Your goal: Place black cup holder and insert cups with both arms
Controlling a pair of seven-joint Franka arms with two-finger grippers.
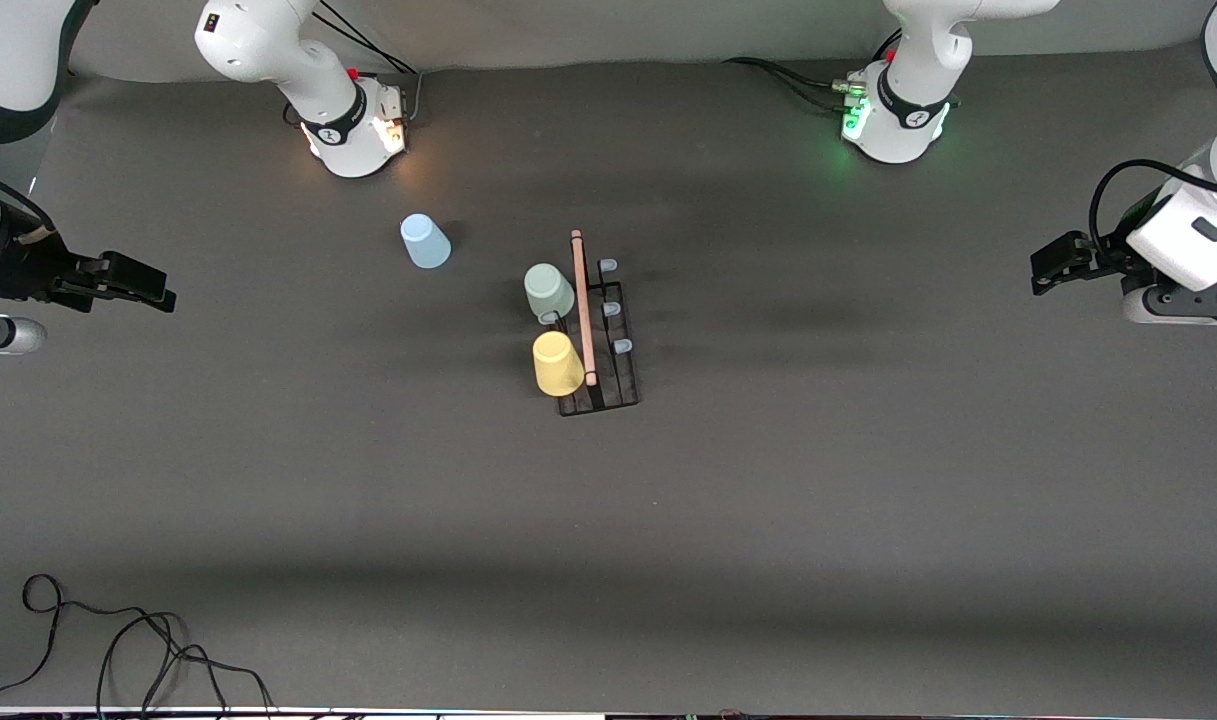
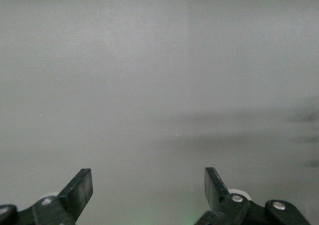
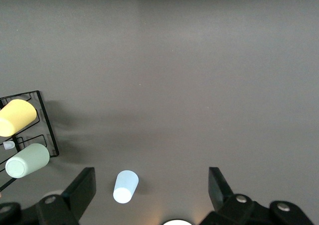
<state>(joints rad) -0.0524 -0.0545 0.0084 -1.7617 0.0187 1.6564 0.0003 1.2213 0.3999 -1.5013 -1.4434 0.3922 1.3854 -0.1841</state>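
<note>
The black cup holder stands mid-table, its wooden rod along the top. A pale green cup and a yellow cup sit on prongs on the side toward the right arm's end. The light blue cup stands alone on the table, closer to the right arm's base. My right gripper hovers open at its end of the table; its wrist view shows the blue cup, green cup, yellow cup and holder. My left gripper hovers open over bare table.
Three bare prongs with pale tips stand on the holder's side toward the left arm. The right arm's base and the left arm's base sit at the table's back edge. Loose black cables lie at the near corner.
</note>
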